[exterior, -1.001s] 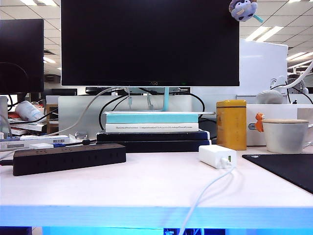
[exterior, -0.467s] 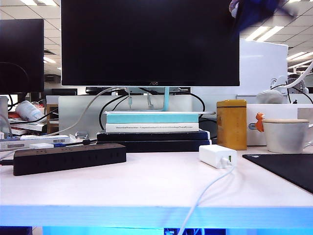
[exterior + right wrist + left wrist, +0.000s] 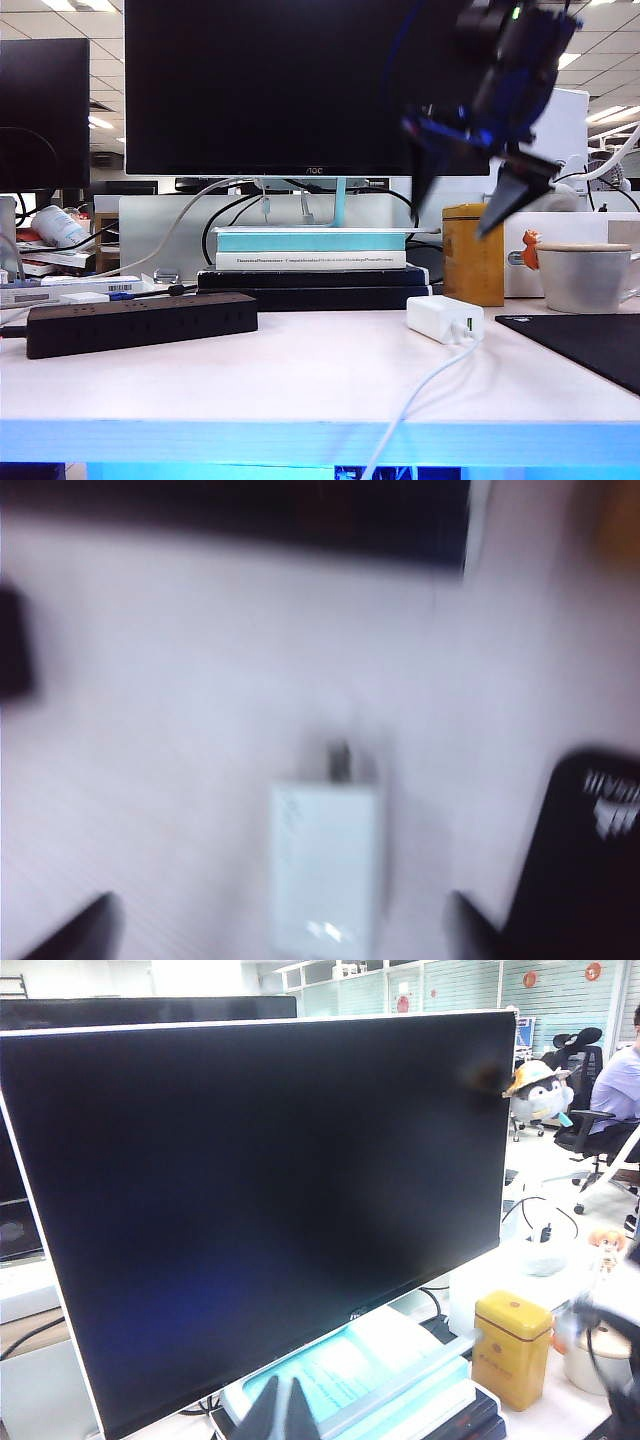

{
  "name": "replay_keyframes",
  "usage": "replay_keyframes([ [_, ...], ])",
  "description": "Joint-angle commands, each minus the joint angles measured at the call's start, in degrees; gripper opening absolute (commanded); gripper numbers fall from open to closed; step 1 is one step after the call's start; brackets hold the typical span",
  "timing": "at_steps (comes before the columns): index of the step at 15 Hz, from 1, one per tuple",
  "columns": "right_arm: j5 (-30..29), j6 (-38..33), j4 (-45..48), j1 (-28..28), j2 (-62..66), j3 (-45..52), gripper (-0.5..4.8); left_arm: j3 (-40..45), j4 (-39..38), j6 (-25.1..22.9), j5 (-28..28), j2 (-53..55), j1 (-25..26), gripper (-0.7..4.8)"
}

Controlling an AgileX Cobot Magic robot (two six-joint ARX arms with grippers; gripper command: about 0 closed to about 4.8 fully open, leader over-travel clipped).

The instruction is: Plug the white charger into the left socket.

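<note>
Desk is cluttered: big black monitor (image 3: pixel 305 85) at the back, under it a stack of books (image 3: pixel 312 250) on flat black boxes (image 3: pixel 315 288). Right of the stack a yellow tin (image 3: pixel 473 253), then a white mug (image 3: pixel 585 276) with a small orange figure on its left side, and a black mat (image 3: pixel 590 345) at the right front corner. Black power strip (image 3: pixel 140 323) lies along the left side of the table (image 3: pixel 250 380), its left socket (image 3: pixel 62 312) on the far-left part of its top face; outlets too dark to tell apart in the exterior view. A flat white labelled box (image 3: pixel 60 291) sits behind the strip. White charger (image 3: pixel 444 318) lies flat right of centre, just in front of the black boxes and near the mat's edge, well apart from the strip; its thin white cable (image 3: pixel 415 400) runs forward off the table edge. Open tabletop between charger and strip. Right gripper (image 3: pixel 468 205) hangs in the air above the charger, in front of the monitor's lower right corner and the tin, fingers spread wide, nothing in them; right wrist view is blurred but shows the charger (image 3: pixel 325 865) between the two fingertips with its prongs pointing away, not touched. Left gripper (image 3: pixel 277 1412) is up high facing the monitor (image 3: pixel 260 1200), fingers pressed together, empty, far from charger and strip.
</note>
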State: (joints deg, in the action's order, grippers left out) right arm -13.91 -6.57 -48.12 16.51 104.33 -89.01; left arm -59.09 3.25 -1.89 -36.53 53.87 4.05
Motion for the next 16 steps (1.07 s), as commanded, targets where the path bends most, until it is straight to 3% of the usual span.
replay_keyframes([
  [1, 1.62, 3.43, -3.32, 1.05, 2.05, -0.2, 4.79, -0.24, 0.72, -0.22, -0.13, -0.17, 0.02, -0.05],
  [11, 11.56, 6.51, -4.55, 6.14, 8.63, -0.2, 4.79, -0.24, 0.72, -0.22, -0.13, -0.17, 0.02, -0.05],
  [16, 11.41, 6.64, -3.1, 6.14, 9.09, -0.22, 4.59, -0.24, 0.72, -0.22, -0.13, -0.15, 0.02, -0.05],
])
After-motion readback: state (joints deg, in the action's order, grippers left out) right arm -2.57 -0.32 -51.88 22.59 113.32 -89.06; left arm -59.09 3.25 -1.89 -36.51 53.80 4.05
